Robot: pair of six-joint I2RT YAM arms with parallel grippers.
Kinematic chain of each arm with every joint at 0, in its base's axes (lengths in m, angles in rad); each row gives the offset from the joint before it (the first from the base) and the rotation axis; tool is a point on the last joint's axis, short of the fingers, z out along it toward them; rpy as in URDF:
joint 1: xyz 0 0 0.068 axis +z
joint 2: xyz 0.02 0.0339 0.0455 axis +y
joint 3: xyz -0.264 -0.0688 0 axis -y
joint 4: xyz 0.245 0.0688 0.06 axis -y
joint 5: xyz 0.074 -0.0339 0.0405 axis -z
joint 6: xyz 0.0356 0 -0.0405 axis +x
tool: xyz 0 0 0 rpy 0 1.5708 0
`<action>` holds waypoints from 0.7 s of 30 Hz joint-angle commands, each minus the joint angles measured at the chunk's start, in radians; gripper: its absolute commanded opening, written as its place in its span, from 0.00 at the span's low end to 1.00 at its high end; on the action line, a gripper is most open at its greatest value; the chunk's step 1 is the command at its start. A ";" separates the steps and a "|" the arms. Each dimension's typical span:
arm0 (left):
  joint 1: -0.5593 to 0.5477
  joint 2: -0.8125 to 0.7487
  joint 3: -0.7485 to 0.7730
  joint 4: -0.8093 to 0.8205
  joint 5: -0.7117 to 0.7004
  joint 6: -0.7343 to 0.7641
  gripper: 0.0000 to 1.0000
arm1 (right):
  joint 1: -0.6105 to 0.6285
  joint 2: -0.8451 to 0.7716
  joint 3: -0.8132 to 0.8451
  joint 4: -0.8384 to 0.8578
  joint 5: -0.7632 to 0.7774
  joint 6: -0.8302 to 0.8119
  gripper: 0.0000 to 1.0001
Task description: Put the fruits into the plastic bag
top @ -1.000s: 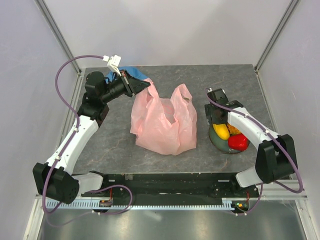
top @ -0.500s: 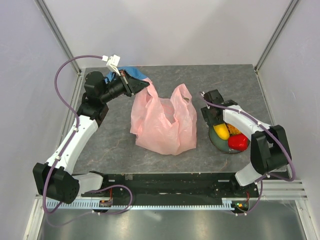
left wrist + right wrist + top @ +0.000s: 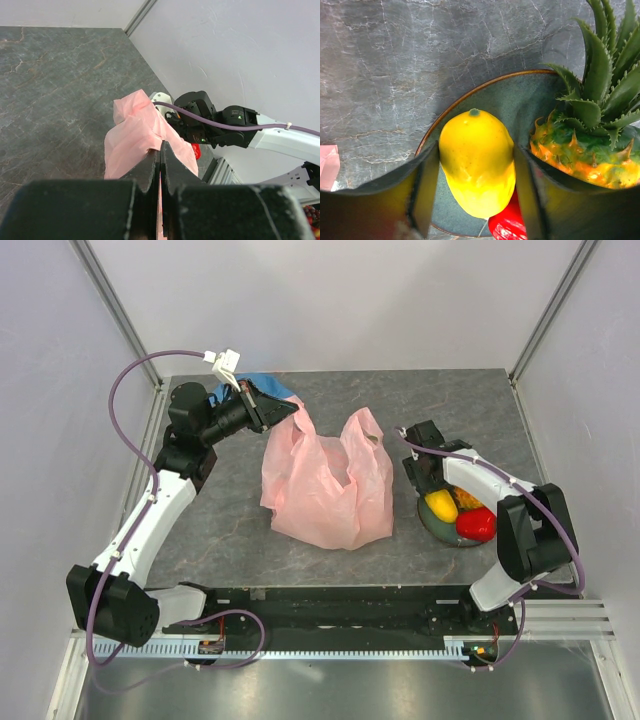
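Mango (image 3: 476, 170), pineapple (image 3: 580, 150) and a red fruit (image 3: 507, 222) lie on the plate (image 3: 520, 107). My right gripper (image 3: 476, 150) stands wide, a finger each side of the mango; I cannot tell if it squeezes. Left of the plate, my left gripper (image 3: 159, 147) pinches the pink bag (image 3: 132, 130) tight.

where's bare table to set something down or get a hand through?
Free: near-left table, between left arm and bag; far right corner, behind the plate. Crowded: the plate, where the right gripper straddles the yellow mango beside the pineapple; far left, where the left gripper pinches the bag by the blue cloth.
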State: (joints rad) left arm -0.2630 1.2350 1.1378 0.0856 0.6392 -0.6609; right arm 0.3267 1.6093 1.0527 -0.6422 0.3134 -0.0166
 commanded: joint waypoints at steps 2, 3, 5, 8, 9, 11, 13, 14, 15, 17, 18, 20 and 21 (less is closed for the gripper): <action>0.007 0.004 0.022 0.032 0.033 -0.011 0.01 | -0.005 0.003 0.007 0.016 -0.013 0.000 0.59; 0.007 0.001 0.022 0.032 0.033 -0.011 0.01 | -0.005 -0.002 0.009 0.015 -0.020 0.003 0.54; 0.007 0.001 0.020 0.034 0.033 -0.011 0.02 | -0.006 -0.018 0.012 0.018 -0.043 0.017 0.47; 0.007 0.000 0.016 0.037 0.031 -0.016 0.01 | -0.003 -0.046 0.018 0.015 -0.065 0.041 0.39; 0.007 0.001 0.014 0.039 0.031 -0.016 0.02 | -0.003 -0.057 0.018 0.010 -0.069 0.047 0.38; 0.007 0.003 0.014 0.039 0.031 -0.017 0.02 | -0.003 -0.071 0.033 -0.010 -0.069 0.056 0.36; 0.007 0.001 0.013 0.039 0.034 -0.017 0.02 | -0.005 -0.101 0.064 -0.036 -0.089 0.067 0.34; 0.007 0.000 0.013 0.039 0.033 -0.017 0.02 | -0.005 -0.120 0.073 -0.056 -0.103 0.072 0.34; 0.007 0.000 0.011 0.039 0.033 -0.017 0.02 | -0.003 -0.159 0.081 -0.063 -0.128 0.081 0.33; 0.007 -0.002 0.008 0.040 0.031 -0.017 0.02 | -0.008 -0.201 0.102 -0.086 -0.145 0.089 0.33; 0.007 -0.002 0.004 0.040 0.030 -0.017 0.02 | -0.006 -0.236 0.112 -0.096 -0.149 0.095 0.33; 0.007 0.001 0.000 0.046 0.033 -0.020 0.01 | -0.005 -0.271 0.148 -0.125 -0.160 0.116 0.33; 0.007 0.001 -0.001 0.051 0.039 -0.022 0.02 | -0.003 -0.305 0.164 -0.132 -0.162 0.125 0.33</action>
State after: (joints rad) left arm -0.2630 1.2354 1.1378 0.0860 0.6395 -0.6613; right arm 0.3225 1.4189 1.1210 -0.7280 0.1890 0.0574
